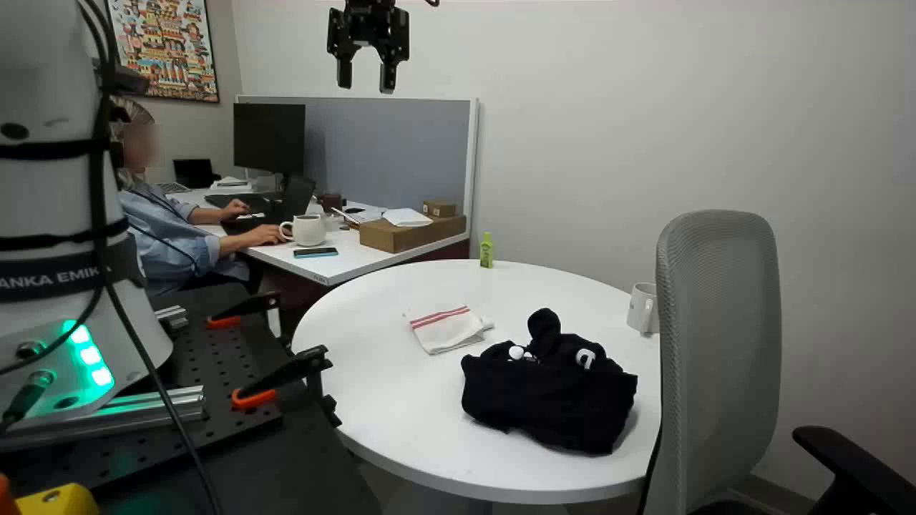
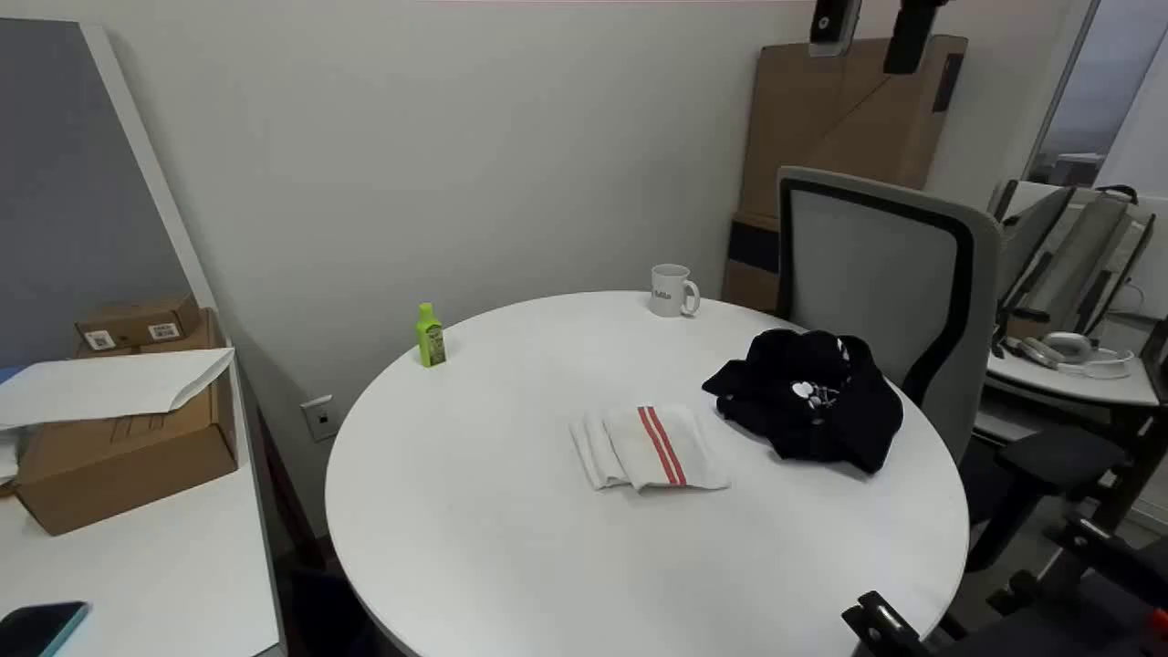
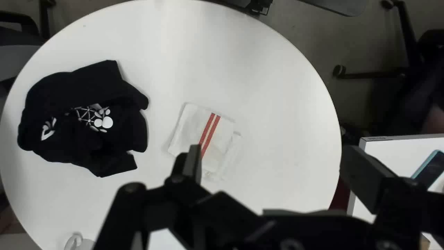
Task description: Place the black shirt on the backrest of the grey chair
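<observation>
The black shirt point(image 1: 547, 404) lies crumpled on the round white table, beside the chair; it also shows in an exterior view point(image 2: 849, 411) and at the left in the wrist view point(image 3: 76, 92). White printed marks show on it. The grey chair point(image 1: 723, 322) stands upright at the table's edge, its bare backrest also in an exterior view point(image 2: 871, 265). Only a part of the chair point(image 3: 17, 60) shows at the left edge of the wrist view. My gripper point(image 1: 366, 77) is open and empty, high above the table and away from the shirt. Its fingers point(image 3: 277, 166) are wide apart.
On the round table point(image 2: 474, 511) are a folded white cloth point(image 2: 666, 447) with red stripes, a white mug point(image 2: 669, 292) and a green bottle point(image 2: 431, 338). A person point(image 1: 168, 222) sits at the adjoining desk. Clamps point(image 1: 279, 375) stick out at the robot's base. A black armrest point(image 1: 851, 458) juts from the chair.
</observation>
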Tool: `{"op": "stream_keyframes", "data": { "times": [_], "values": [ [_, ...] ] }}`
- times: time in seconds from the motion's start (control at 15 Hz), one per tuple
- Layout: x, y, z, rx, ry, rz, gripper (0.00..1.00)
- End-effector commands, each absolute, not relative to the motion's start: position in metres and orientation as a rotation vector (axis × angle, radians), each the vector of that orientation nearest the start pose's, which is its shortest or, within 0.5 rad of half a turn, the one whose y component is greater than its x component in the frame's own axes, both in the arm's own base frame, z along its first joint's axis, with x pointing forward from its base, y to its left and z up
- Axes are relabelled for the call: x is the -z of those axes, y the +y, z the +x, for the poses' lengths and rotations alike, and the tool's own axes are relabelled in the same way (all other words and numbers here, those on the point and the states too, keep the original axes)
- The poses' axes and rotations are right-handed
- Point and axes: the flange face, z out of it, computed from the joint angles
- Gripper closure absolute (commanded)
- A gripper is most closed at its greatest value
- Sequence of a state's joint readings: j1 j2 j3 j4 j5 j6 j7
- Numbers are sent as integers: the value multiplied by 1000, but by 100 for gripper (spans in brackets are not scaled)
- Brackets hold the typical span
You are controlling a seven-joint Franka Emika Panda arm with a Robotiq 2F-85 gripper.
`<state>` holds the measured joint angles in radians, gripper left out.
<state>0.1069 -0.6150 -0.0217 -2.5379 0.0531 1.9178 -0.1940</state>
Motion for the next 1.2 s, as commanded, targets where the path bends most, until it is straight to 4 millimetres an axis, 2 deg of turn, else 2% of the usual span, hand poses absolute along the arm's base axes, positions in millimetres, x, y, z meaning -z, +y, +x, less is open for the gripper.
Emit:
{"op": "stream_keyframes", "data": {
  "times": [0.0,0.2,0.27,0.47,0.67,0.8,0.93,1.13],
  "values": [
    [-477,34,360,-4,-407,-3052,0],
    [-477,34,360,-5,-407,-3052,0],
    [-479,33,366,25,-370,-3083,0],
    [-493,28,399,261,-179,-3084,0],
    [-488,14,435,438,44,-3065,0],
    [-474,-4,449,503,212,-3044,0],
    [-455,-32,454,515,384,-3013,0],
    [-418,-76,447,502,639,-2986,0]
  ]
}}
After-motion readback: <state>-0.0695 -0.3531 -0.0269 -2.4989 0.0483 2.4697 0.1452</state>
